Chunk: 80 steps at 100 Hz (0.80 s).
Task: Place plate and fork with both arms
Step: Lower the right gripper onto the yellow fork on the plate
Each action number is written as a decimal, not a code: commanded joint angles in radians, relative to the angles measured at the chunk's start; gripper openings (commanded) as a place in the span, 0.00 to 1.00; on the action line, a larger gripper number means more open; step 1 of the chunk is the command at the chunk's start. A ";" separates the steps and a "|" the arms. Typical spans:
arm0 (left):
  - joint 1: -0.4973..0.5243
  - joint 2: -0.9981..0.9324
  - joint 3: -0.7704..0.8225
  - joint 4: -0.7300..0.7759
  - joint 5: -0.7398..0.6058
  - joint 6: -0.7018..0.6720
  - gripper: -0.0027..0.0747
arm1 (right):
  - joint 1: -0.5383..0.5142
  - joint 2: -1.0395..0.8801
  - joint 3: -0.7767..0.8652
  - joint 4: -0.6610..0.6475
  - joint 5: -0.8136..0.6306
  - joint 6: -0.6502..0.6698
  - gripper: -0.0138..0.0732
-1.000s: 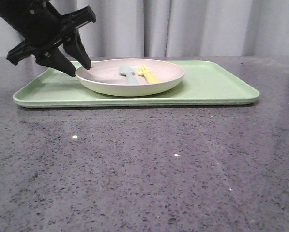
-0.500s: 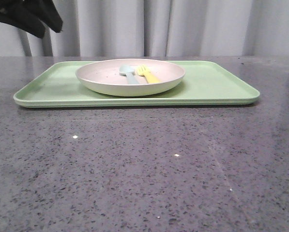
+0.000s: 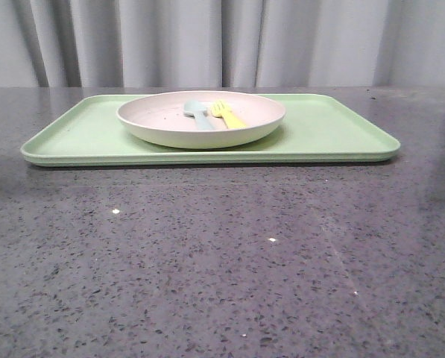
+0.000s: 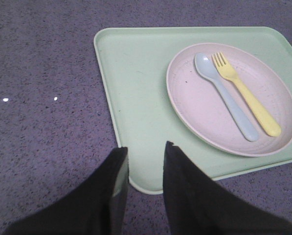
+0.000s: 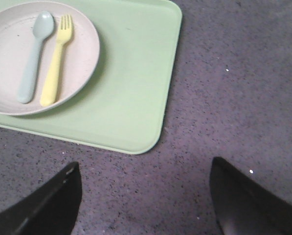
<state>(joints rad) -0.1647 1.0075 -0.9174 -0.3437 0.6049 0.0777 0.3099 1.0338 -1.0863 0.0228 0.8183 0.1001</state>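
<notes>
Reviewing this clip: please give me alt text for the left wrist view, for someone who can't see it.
A round off-white speckled plate sits on a rectangular pale green tray, holding a light blue spoon and a small yellow plastic fork side by side. The left gripper, its black fingers apart and empty, hangs above the tray's near edge over the dark speckled tabletop.

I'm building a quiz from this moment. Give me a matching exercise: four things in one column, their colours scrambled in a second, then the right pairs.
Things:
1. plate
2. fork
3. spoon
4. tray

Colours:
A. pale green
B. bright yellow
C. off-white, speckled
D. light blue

Pairs: 1-C, 2-B, 3-D, 4-A

The fork and spoon lie side by side in the plate, which sits on the tray.
</notes>
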 commanded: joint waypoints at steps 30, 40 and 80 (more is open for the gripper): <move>0.052 -0.277 0.117 0.037 -0.046 -0.005 0.26 | 0.129 0.325 -0.342 -0.003 0.033 -0.002 0.79; 0.052 -0.301 0.124 0.037 -0.046 -0.005 0.26 | 0.158 0.414 -0.438 -0.003 0.052 -0.002 0.79; 0.052 -0.307 0.124 0.037 -0.021 -0.005 0.26 | 0.196 0.743 -0.761 -0.003 0.158 -0.002 0.79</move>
<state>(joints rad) -0.1144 0.7034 -0.7675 -0.2951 0.6376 0.0777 0.5073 1.7746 -1.7699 0.0250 0.9968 0.1001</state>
